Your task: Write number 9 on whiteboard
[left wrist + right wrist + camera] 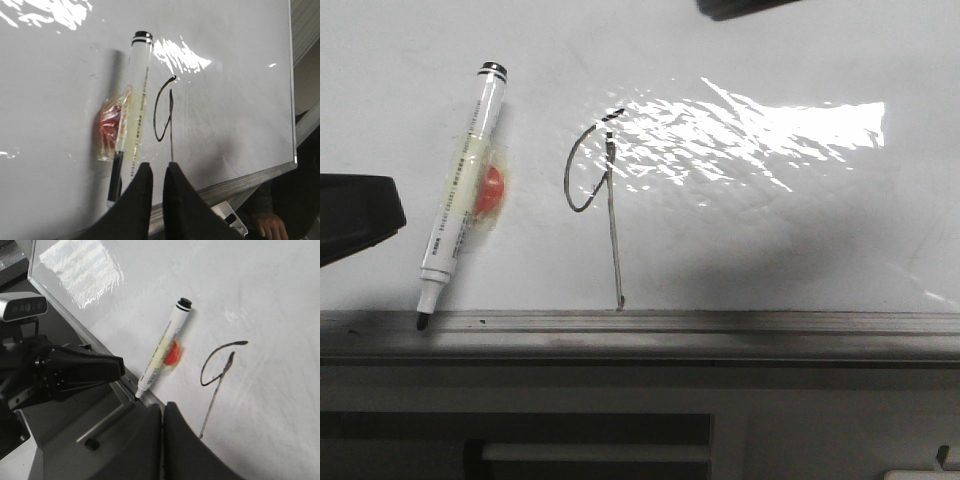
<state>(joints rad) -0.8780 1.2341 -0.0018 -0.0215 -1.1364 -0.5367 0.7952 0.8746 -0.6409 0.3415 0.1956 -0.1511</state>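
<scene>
The number 9 (pixel 613 230) is a thin black loop with a long slanted tail on the whiteboard (pixel 770 240), its tail ending at the lower edge. A white marker (pixel 460 200) with a black cap end lies flat on the board left of the 9, its tip resting on the grey ledge (pixel 720 325). A red blob (pixel 490 190) is taped to its barrel. My left gripper (pixel 159 165) hovers below the marker (pixel 135 110) and the 9 (pixel 171 130), jaws a narrow gap apart with nothing between them. My right gripper (pixel 162 405) is empty.
The left gripper shows as a dark shape at the front view's left edge (pixel 355 215), and a dark piece of the right arm (pixel 740 6) at the top. Bright glare (pixel 750 130) covers the board right of the 9. A person's hand (pixel 267 227) is beyond the board's corner.
</scene>
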